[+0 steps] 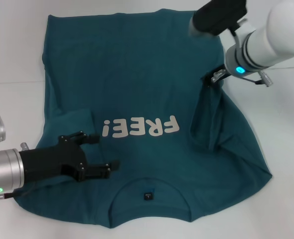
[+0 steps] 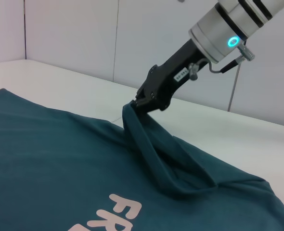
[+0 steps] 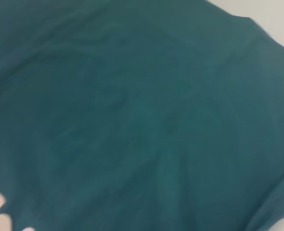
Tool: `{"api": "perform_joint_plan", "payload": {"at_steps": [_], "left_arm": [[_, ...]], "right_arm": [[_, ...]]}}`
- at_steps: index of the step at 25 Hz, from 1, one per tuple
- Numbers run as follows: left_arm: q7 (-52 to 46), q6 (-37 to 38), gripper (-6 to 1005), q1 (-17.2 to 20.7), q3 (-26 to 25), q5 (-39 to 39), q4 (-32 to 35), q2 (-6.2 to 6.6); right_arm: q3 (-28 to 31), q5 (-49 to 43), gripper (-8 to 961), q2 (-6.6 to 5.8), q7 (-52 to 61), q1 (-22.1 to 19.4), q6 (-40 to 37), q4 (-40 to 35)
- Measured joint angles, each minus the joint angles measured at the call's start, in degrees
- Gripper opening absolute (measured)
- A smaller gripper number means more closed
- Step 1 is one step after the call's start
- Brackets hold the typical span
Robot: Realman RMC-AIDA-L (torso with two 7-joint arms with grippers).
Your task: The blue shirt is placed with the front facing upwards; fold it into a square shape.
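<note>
The blue shirt [image 1: 137, 79] is matt, soft cloth on a smooth white table [image 1: 12, 50].

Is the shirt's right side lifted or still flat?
Lifted: the right tool pinches the blue shirt edge, raising a ridge off the table.

From the head camera we look forward and down, from fairly high, over a large dark teal-blue cotton T-shirt [image 1: 137, 89] spread on a white surface [image 1: 17, 55], with both arms in sight. From the left wrist we look low and nearly level across the shirt toward the right arm's black claw [image 2: 141, 105] lifting a fold of cloth; the head view shows that same raised fold and the white lettering. From the right wrist we look very close down onto mostly cloth.
</note>
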Motion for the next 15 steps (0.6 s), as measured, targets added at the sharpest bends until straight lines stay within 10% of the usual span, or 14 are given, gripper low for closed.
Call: {"api": "perform_joint_plan", "payload": {"at_steps": [15], "left_arm": [[-0.04,-0.18,949,-0.22,0.00,0.01,0.19,0.07]], "right_arm": [[-0.95,-0.02,299,2.44,-2.93,-2.34,-8.36,-9.76]]}}
